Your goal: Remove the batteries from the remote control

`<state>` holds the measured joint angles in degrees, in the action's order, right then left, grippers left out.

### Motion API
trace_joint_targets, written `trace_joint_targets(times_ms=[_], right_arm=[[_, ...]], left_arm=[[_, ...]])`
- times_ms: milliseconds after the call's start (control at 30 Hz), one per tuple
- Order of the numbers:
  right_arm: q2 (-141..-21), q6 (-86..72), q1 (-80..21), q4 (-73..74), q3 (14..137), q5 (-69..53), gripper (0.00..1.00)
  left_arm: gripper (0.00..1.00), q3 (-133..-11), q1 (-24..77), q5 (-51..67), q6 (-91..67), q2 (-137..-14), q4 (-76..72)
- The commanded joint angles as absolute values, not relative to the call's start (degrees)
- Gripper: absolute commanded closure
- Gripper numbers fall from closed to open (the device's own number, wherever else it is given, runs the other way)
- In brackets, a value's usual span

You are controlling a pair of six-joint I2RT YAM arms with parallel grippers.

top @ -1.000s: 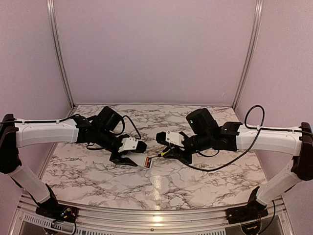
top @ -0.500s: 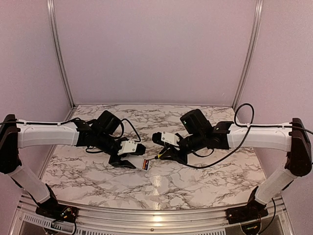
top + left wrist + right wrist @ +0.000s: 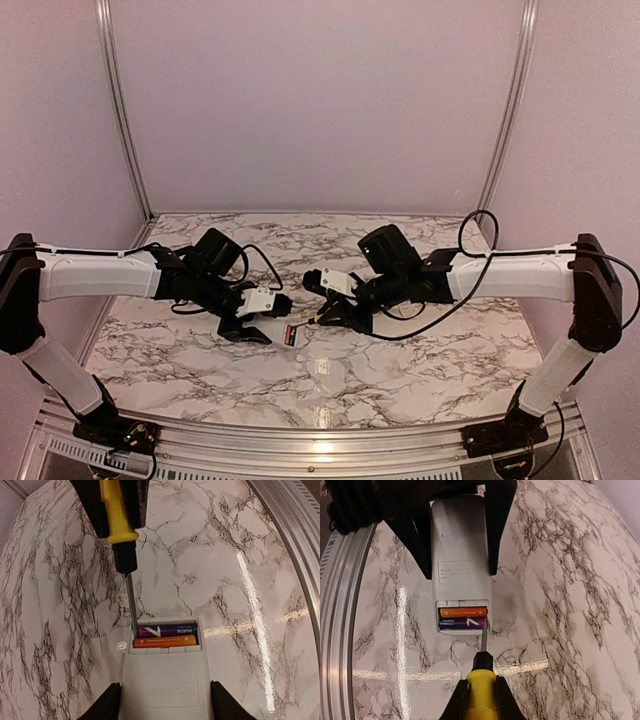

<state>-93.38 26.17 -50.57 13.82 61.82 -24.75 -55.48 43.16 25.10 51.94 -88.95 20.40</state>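
The right jaws, gripping the screwdriver (image 3: 480,687), are closing in, its tip now reaching the batteries (image 3: 462,617). The left jaws are clamping the remote control (image 3: 460,555); prying is likely beginning.

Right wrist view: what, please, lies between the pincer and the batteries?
In that view, only the yellow-handled screwdriver: its thin shaft ends beside the orange and purple batteries in the white remote.

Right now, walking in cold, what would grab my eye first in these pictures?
The left gripper clamps a white remote control by its sides, with an orange battery and a purple battery side by side in the open bay. The right gripper holds a yellow-handled screwdriver, its metal tip poked into the bay's corner beside them.
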Motion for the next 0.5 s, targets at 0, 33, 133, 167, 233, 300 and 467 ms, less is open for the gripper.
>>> trace_joint_targets(times_ms=[0, 33, 133, 167, 233, 300, 467], right_arm=[[-96.68, 25.30, -52.47, 21.43, 62.06, -35.50, 1.00], [-96.94, 25.31, -52.48, 21.37, 62.27, -36.03, 1.00], [-97.50, 25.20, -52.48, 21.45, 62.64, -37.76, 1.00], [-97.74, 25.22, -52.46, 21.55, 62.73, -38.18, 1.00], [-98.07, 25.34, -52.47, 21.97, 63.07, -38.78, 1.00], [-98.25, 25.48, -52.47, 22.22, 63.27, -39.26, 1.00], [-98.35, 25.56, -52.45, 22.34, 63.52, -40.34, 1.00]], left_arm=[[1.00, -57.66, 40.90, 21.99, 52.68, -88.74, 3.95], [1.00, -57.63, 40.75, 21.92, 52.72, -88.95, 3.69], [1.00, -57.66, 40.48, 21.44, 53.20, -89.50, 3.12], [1.00, -57.73, 40.37, 21.36, 53.35, -89.70, 3.00], [1.00, -57.91, 40.05, 21.44, 53.55, -90.18, 2.89], [1.00, -58.13, 39.70, 21.45, 53.89, -90.63, 2.75], [1.00, -58.45, 38.84, 21.80, 54.36, -91.61, 2.49]])
